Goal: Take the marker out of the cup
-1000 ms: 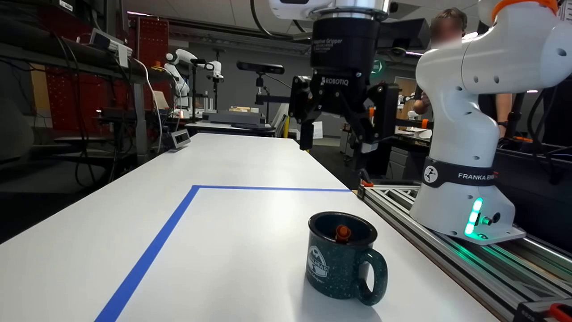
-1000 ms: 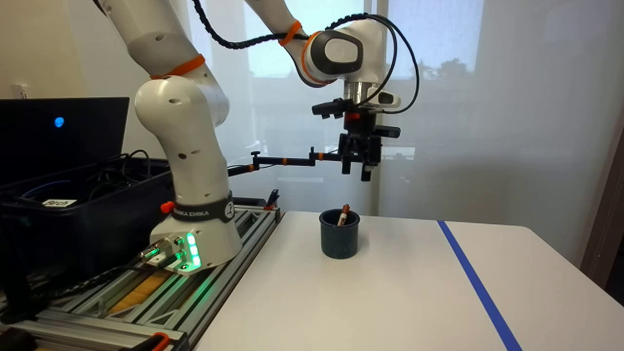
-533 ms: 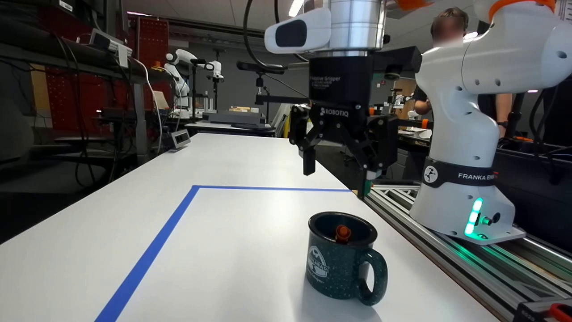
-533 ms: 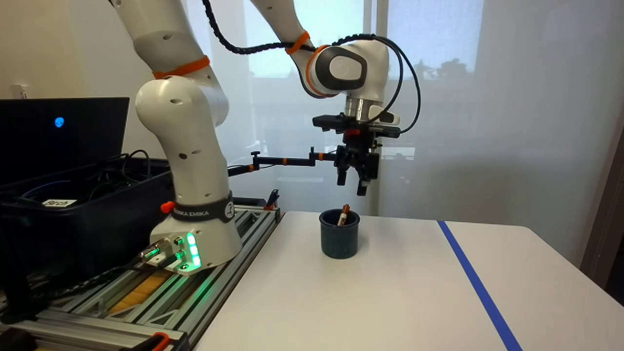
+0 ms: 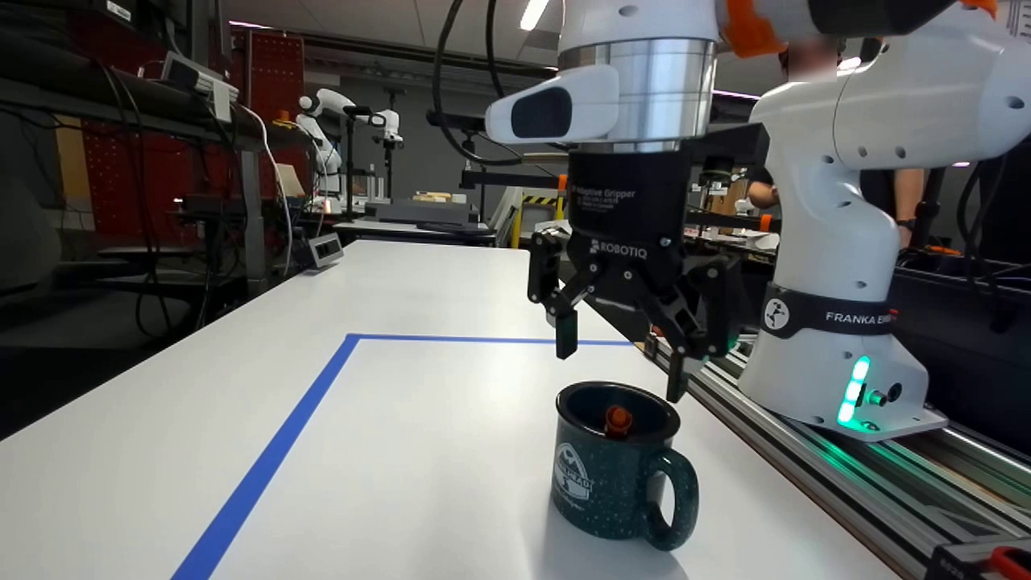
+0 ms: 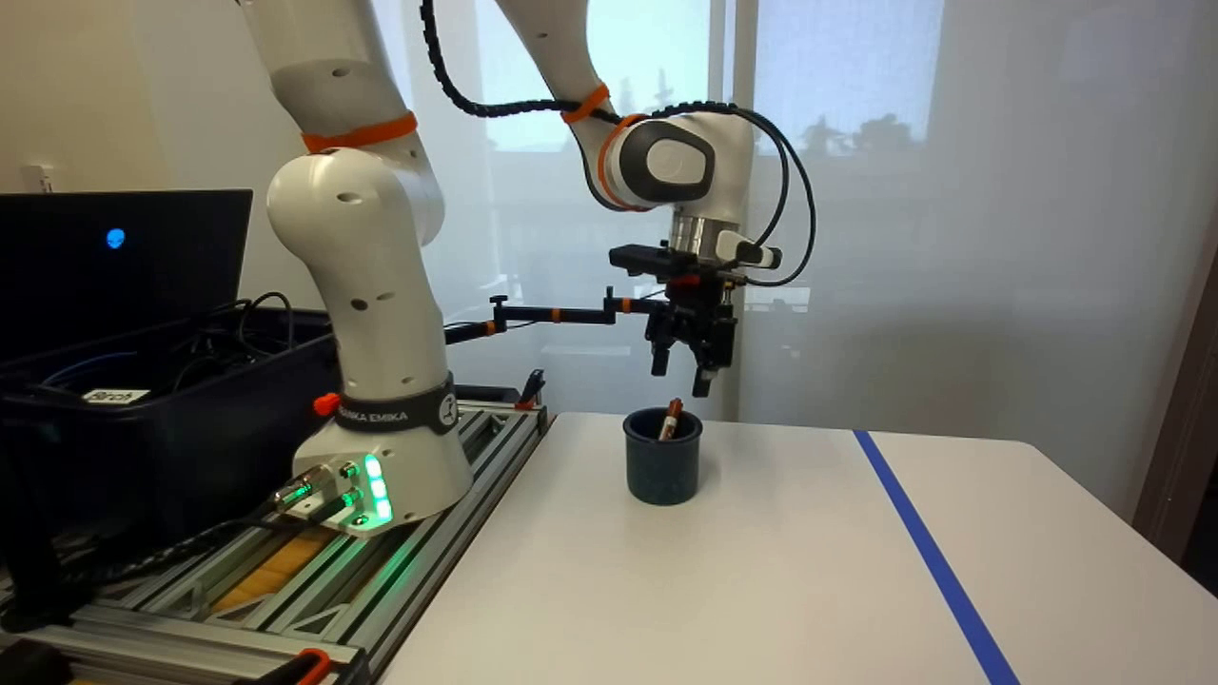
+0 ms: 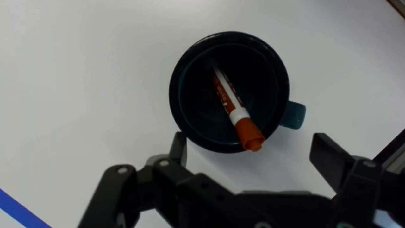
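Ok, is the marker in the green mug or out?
In: the wrist view shows the marker leaning inside the green mug, orange cap up.

ROBOTIQ on gripper (image 5: 621, 370), FRANKA EMIKA on arm (image 5: 834, 234)

1. The gripper (image 5: 620, 368) hangs lower than a second ago, nearer the speckled green mug (image 5: 606, 493).
2. The Panda wrist (image 6: 687, 162) sits lower too.
3. In an exterior view, an arm link (image 5: 793, 20) now hides the top of the person's head (image 5: 812, 64).
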### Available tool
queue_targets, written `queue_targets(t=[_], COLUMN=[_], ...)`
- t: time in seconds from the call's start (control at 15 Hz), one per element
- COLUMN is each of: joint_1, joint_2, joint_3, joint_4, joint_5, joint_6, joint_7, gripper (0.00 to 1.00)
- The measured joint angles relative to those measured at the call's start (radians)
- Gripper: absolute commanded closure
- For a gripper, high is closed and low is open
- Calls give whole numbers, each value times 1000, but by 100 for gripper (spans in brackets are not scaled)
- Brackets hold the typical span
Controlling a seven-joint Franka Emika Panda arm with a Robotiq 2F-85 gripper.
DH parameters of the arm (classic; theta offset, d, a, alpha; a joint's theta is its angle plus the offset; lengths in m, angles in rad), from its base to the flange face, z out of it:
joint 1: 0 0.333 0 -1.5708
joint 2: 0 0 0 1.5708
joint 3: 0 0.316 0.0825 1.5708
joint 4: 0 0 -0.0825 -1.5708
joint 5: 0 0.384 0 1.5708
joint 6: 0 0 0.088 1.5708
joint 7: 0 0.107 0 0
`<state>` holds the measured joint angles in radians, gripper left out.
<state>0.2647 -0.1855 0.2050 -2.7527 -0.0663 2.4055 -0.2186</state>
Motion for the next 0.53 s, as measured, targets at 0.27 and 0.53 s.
queue_targets(t=[0.27,0.53], joint_1=[1,1], joint_2=[42,86], joint_3=[8,11], joint_4=[0,1], joint_5=[-3,-3], joint_6=[38,64], joint_7=[-1,-1], gripper=[0,9])
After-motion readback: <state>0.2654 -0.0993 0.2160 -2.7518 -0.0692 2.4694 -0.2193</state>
